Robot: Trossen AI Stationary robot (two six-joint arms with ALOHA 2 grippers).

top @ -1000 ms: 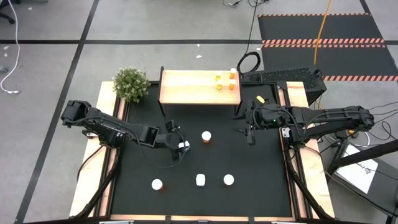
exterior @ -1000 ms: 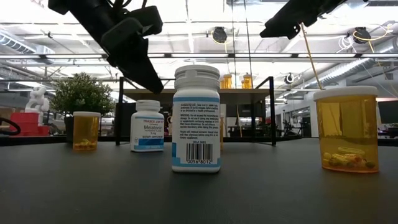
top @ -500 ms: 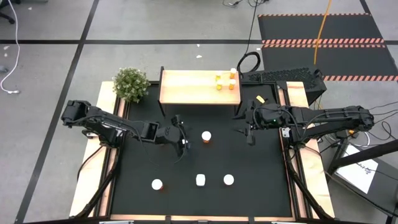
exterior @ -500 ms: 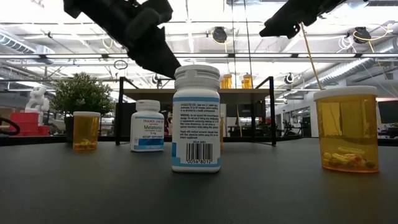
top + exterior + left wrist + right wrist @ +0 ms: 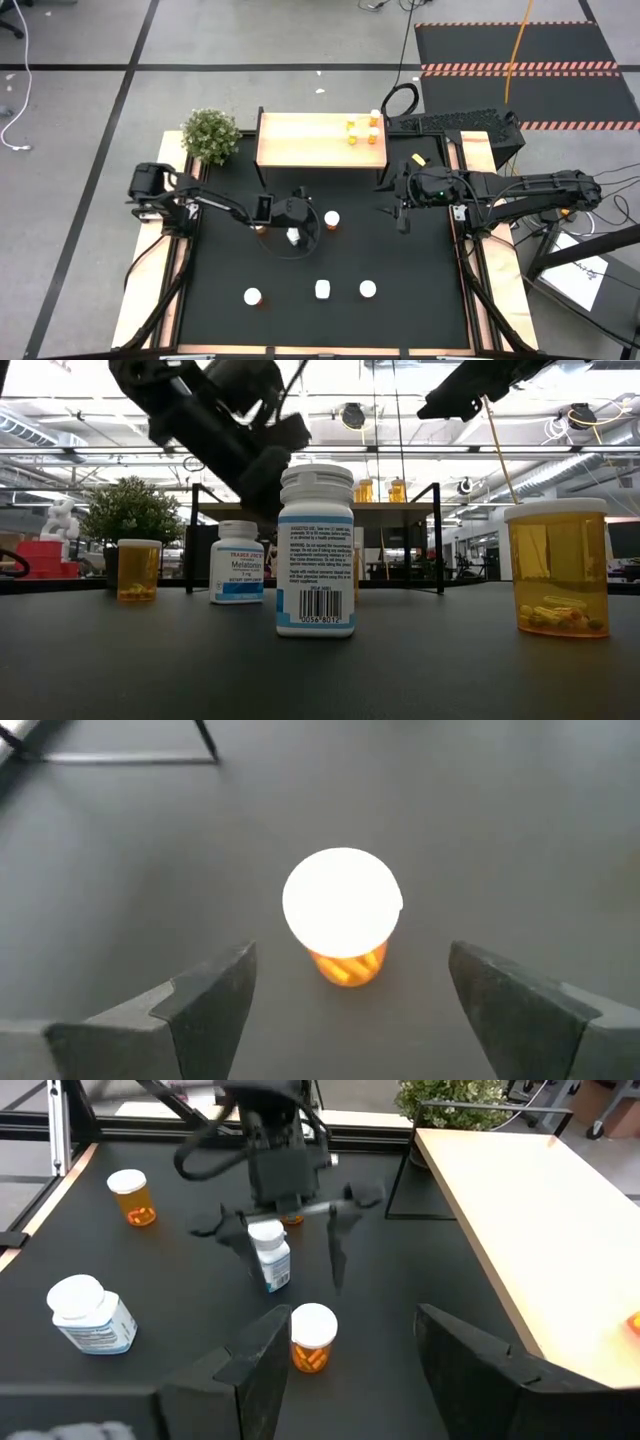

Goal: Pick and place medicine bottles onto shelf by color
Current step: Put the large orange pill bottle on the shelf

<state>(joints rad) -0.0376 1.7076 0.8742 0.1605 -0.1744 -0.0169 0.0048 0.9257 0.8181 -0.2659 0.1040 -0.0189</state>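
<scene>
An orange bottle with a white cap (image 5: 331, 218) stands on the black table at its middle. My left gripper (image 5: 308, 222) hangs open above it, tilted down toward it. In the left wrist view the bottle (image 5: 343, 910) shows between my two fingers, untouched. A white bottle (image 5: 293, 236) stands under that arm's wrist. Three more bottles stand near the front edge: orange (image 5: 253, 296), white (image 5: 322, 289), orange (image 5: 367, 289). The light-wood shelf (image 5: 300, 140) at the far side carries several small orange bottles (image 5: 372, 137) at its right end. My right gripper (image 5: 398, 208) is open and empty to the right of the middle.
A potted plant (image 5: 210, 135) stands at the far left corner beside the shelf. Pale wooden rails (image 5: 175, 250) run along both sides of the table. In the low view the white bottle (image 5: 315, 550) and a large orange one (image 5: 557, 568) stand closest to the front edge.
My left gripper has gone toward the table's right edge, away from the white bottle and up to the orange bottle at the middle, and has turned to face it. No bottle has moved.
</scene>
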